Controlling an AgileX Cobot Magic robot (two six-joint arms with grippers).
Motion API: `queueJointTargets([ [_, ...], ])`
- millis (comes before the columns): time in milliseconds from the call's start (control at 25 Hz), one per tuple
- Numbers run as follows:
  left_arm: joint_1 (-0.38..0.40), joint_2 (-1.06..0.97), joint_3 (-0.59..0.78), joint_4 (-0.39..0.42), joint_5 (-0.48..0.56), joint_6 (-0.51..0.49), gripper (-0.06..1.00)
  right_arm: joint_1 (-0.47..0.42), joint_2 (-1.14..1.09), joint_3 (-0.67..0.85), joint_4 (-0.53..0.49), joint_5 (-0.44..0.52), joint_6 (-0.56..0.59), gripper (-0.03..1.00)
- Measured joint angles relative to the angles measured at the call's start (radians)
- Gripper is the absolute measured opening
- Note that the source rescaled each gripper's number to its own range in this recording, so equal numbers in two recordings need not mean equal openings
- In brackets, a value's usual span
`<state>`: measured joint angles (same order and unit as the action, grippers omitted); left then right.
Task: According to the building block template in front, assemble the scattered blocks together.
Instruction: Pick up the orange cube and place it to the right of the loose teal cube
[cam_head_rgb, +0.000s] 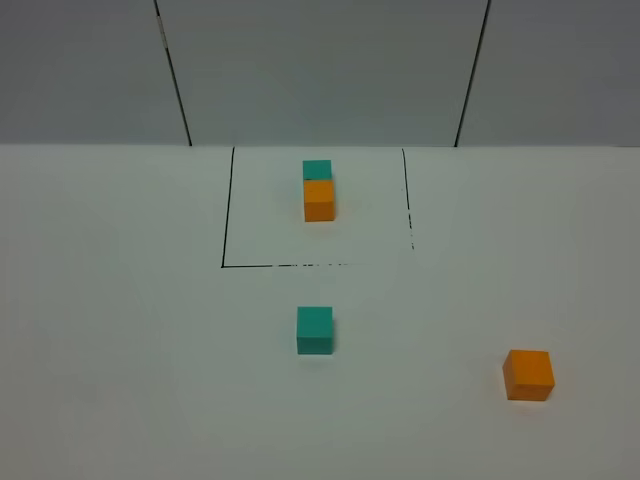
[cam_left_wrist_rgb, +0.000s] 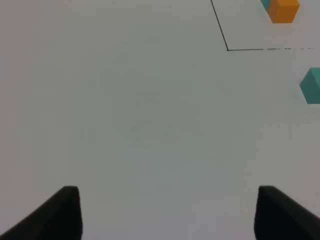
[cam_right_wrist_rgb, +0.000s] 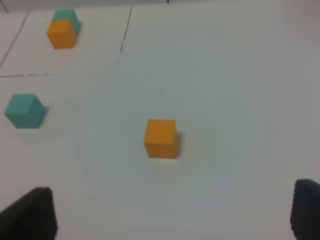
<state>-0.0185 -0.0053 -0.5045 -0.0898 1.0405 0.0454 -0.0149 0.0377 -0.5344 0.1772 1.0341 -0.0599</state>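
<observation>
The template (cam_head_rgb: 318, 190) is a teal cube joined to an orange cube inside a thin black drawn outline at the back centre of the white table. It also shows in the left wrist view (cam_left_wrist_rgb: 282, 10) and in the right wrist view (cam_right_wrist_rgb: 62, 30). The loose teal cube (cam_head_rgb: 314, 330) sits in front of the outline, and shows in the wrist views (cam_left_wrist_rgb: 312, 86) (cam_right_wrist_rgb: 25, 111). The loose orange cube (cam_head_rgb: 528, 375) sits at the front right (cam_right_wrist_rgb: 160, 138). Neither gripper shows in the high view. The left gripper (cam_left_wrist_rgb: 167, 212) is open over bare table. The right gripper (cam_right_wrist_rgb: 172, 215) is open, short of the orange cube.
The drawn outline (cam_head_rgb: 225, 220) marks a square on the white table (cam_head_rgb: 120, 330). A grey panelled wall (cam_head_rgb: 320, 70) stands behind the table's far edge.
</observation>
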Motion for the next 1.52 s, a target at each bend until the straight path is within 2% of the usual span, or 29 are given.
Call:
queueJointTargets([
  [80,0.0,0.0,0.0,0.0,0.0,0.0,0.51,0.0,0.104,-0.035,0.034,-0.013,0.001,0.99],
  [280,0.0,0.0,0.0,0.0,0.0,0.0,0.51,0.0,0.476,-0.119,0.048,-0.035,-0.02,1.0],
  [440,0.0,0.0,0.0,0.0,0.0,0.0,0.51,0.0,0.813,-0.185,0.053,-0.101,-0.111,1.0],
  [600,0.0,0.0,0.0,0.0,0.0,0.0,0.51,0.002,1.113,-0.26,0.085,-0.162,-0.132,1.0],
  [800,0.0,0.0,0.0,0.0,0.0,0.0,0.51,0.097,1.402,-0.342,0.084,-0.232,-0.133,1.0],
  [1040,0.0,0.0,0.0,0.0,0.0,0.0,0.51,0.224,1.606,-0.413,0.016,-0.31,-0.037,1.0],
  [1240,0.0,0.0,0.0,0.0,0.0,0.0,0.51,0.229,1.688,-0.42,-0.016,-0.355,0.031,1.0],
  [1520,0.0,0.0,0.0,0.0,0.0,0.001,0.51,0.229,1.762,-0.42,-0.071,-0.37,0.099,1.0],
])
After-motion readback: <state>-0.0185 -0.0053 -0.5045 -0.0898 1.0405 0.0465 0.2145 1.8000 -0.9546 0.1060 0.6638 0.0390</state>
